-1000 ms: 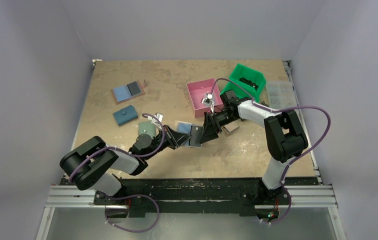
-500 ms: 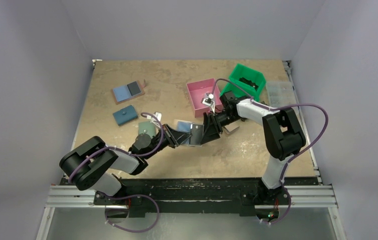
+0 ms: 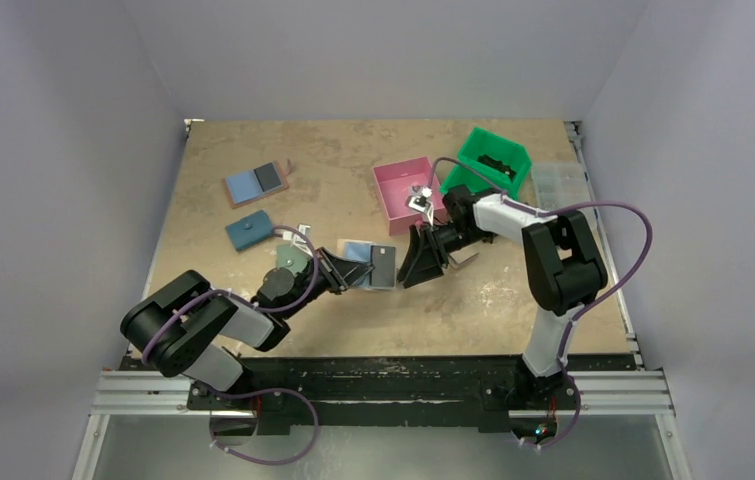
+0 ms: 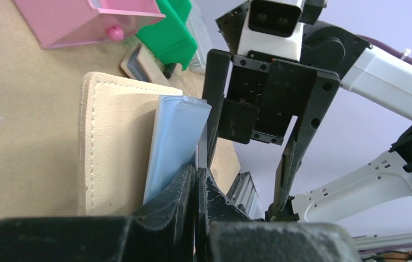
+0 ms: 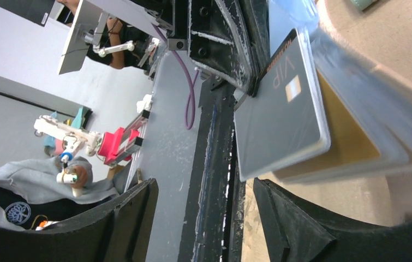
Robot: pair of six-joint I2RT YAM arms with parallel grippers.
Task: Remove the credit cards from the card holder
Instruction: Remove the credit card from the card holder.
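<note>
The card holder (image 3: pixel 368 262) is held open above the table's middle, pale blue panel left, dark grey panel right. In the left wrist view its beige outside (image 4: pixel 111 142) and pale blue inside (image 4: pixel 173 142) stand on edge. My left gripper (image 3: pixel 345 272) (image 4: pixel 195 172) is shut on the holder's near edge. In the right wrist view a grey credit card (image 5: pixel 280 120) marked VIP sticks out over a gold-yellow card (image 5: pixel 351 142). My right gripper (image 3: pixel 418 262) (image 5: pixel 203 218) is open, just right of the cards, with nothing between its fingers.
A pink bin (image 3: pixel 408 193) and a green bin (image 3: pixel 493 160) stand behind the right arm, a clear box (image 3: pixel 560 185) at the right edge. A blue-and-black holder (image 3: pixel 256 183), a teal wallet (image 3: pixel 250 231) and a green wallet (image 3: pixel 463 257) lie on the table.
My left gripper has drawn back slightly to the left with the holder. My right gripper has stayed near the holder's right end, open.
</note>
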